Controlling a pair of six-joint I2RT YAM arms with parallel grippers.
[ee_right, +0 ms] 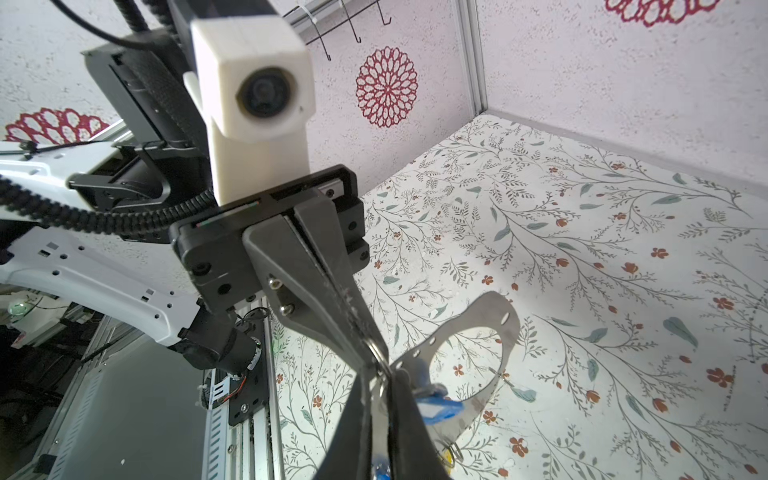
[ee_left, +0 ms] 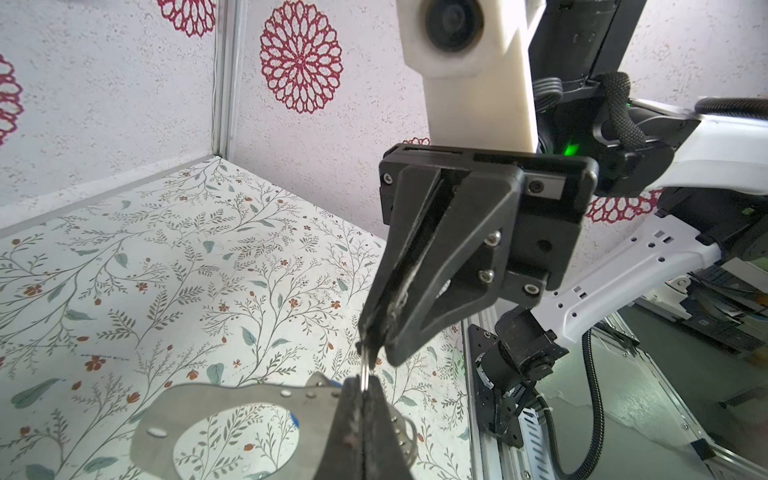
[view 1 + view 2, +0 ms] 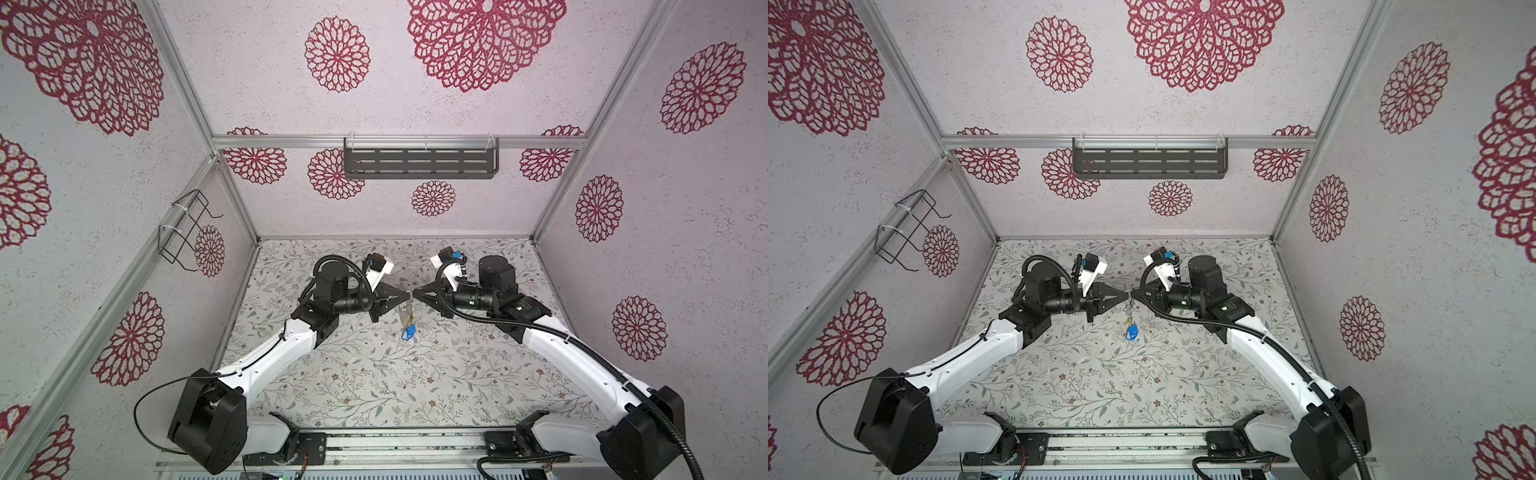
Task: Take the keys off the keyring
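Both grippers meet tip to tip above the middle of the table. My left gripper (image 3: 409, 296) (image 2: 364, 384) is shut on a small split ring (image 2: 365, 370). My right gripper (image 3: 416, 294) (image 1: 380, 374) is shut on a silver strip that looks like a key (image 1: 380, 409); its tips also touch that split ring. The keyring (image 2: 187, 409) (image 1: 505, 328), a flat grey plate with a wide hole, hangs just below the tips, clear of the table. It shows edge-on in both top views (image 3: 406, 311) (image 3: 1128, 309). A blue tag (image 3: 409, 333) (image 1: 440, 407) dangles lowest, with a yellow tag (image 1: 449, 459) beside it.
A dark slotted shelf (image 3: 419, 162) hangs on the back wall. On the left wall is a black wire rack (image 3: 187, 228). The arms' base rail (image 3: 407, 446) runs along the front edge of the floral table (image 3: 374, 382). Walls close in three sides.
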